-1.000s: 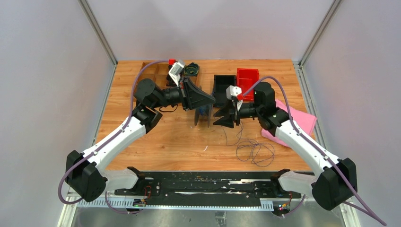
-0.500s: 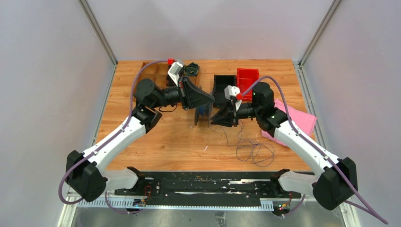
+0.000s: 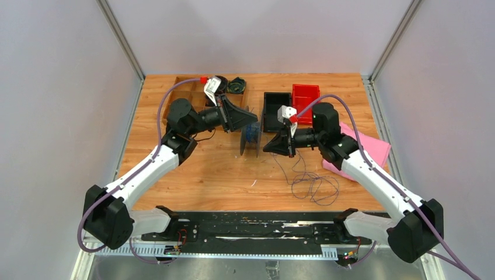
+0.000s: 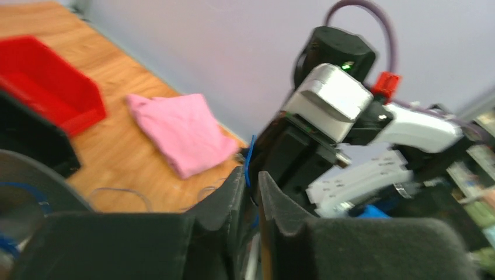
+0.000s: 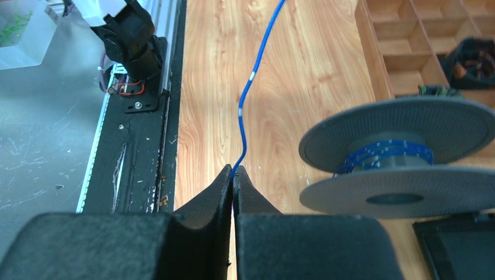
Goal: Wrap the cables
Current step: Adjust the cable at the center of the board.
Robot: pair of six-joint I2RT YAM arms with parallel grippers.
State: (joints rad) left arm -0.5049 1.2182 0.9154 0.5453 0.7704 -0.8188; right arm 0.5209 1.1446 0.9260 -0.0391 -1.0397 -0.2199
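The grey spool [image 3: 251, 139] stands on edge mid-table, with blue cable wound on its hub [image 5: 388, 153]. My right gripper [image 3: 267, 147] sits just right of it, shut on the thin blue cable [image 5: 255, 73], which rises out of the pinched tips [image 5: 233, 170]. Loose cable loops [image 3: 314, 186] lie on the wood in front of the right arm. My left gripper [image 3: 254, 118] hovers at the spool's upper left. Its jaws [image 4: 251, 175] stand a narrow gap apart, and a blue strand [image 4: 250, 154] runs through the gap. The spool's rim [image 4: 26, 175] shows at lower left there.
A black bin [image 3: 276, 108] and a red bin [image 3: 305, 96] stand behind the spool. A pink cloth [image 3: 373, 149] lies at the right edge. A wooden compartment tray [image 3: 187, 87] holding a black coiled bundle [image 3: 236, 86] sits at back left. A black rail [image 3: 251, 224] runs along the near edge.
The right gripper's jaws have closed onto the blue cable. The left gripper has drawn back from the spool, and its jaws have parted slightly.
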